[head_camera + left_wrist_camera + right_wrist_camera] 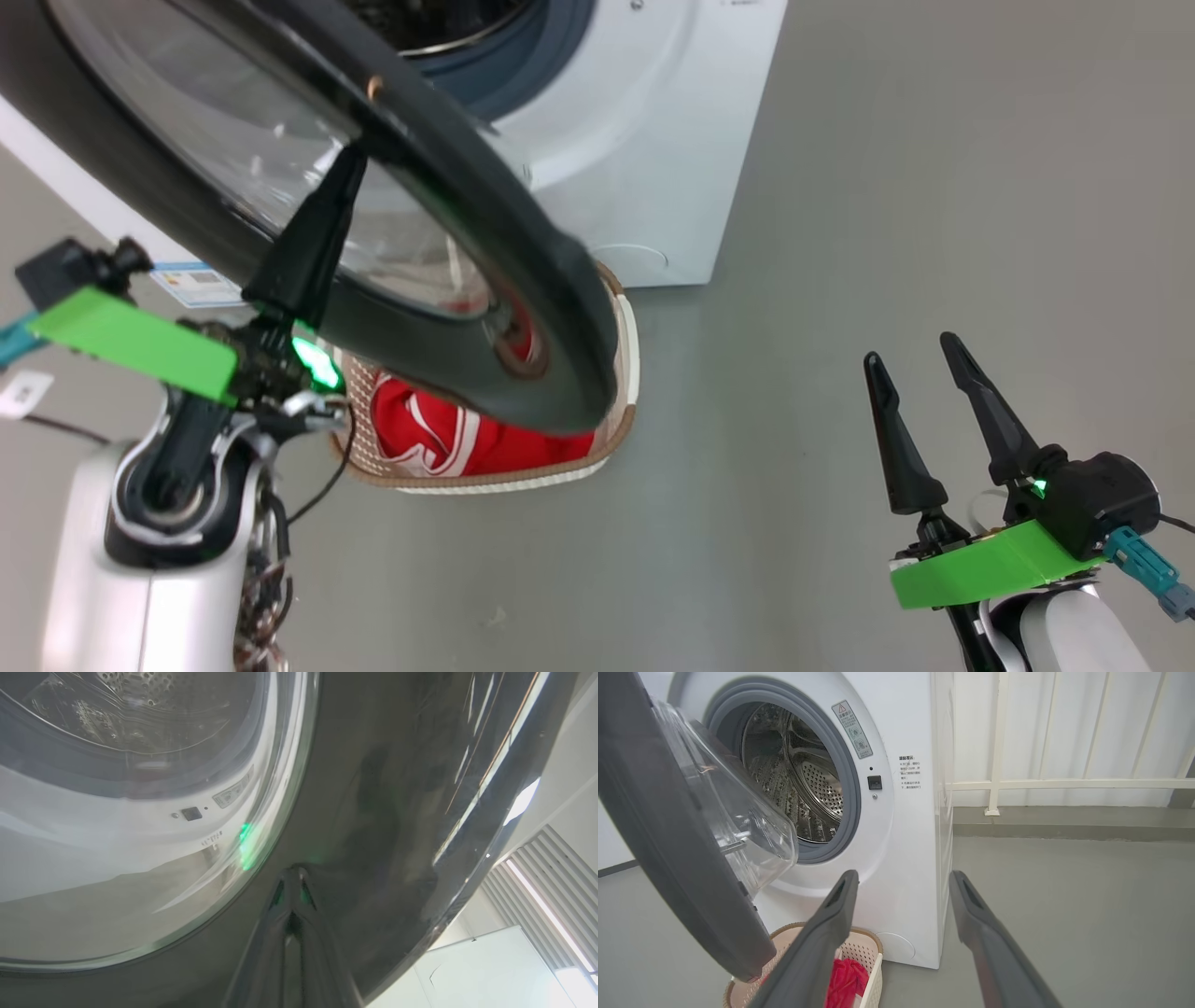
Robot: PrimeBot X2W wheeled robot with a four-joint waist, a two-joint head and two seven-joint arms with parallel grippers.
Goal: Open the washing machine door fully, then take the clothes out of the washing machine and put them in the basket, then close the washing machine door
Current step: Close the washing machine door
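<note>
The left pincer [341,182] has its two fingers pressed together with nothing between them. The joined tips [292,877] sit against the glossy black ring of the washing machine door [523,261], just beside the clear window. That makes sense to me: a door is moved by pushing, so a closed, stiff point on the outer face works better than a grasp.

The door hangs part-way round. Its glass bowl bulges away from the tips, toward the washing machine [906,858] beyond them. Through the window ahead of the tips, the steel drum [803,793] shows bare where I can see into it.

The clothes [439,434] lie red in the basket [485,481], which stands on the floor [887,187] below and just beyond the left pincer's wrist, under the door's lower edge. So I judge the unloading done and the closing push under way. The door seems to pass above the basket's rim, though I cannot tell how closely.

The right pincer [912,353] is held well apart from all this, its fingers spread wide and empty, pointing toward the machine's front. It is probably parked there to keep out of the door's swing. From along its fingers [957,891], the basket sits low and near the inner one.
</note>
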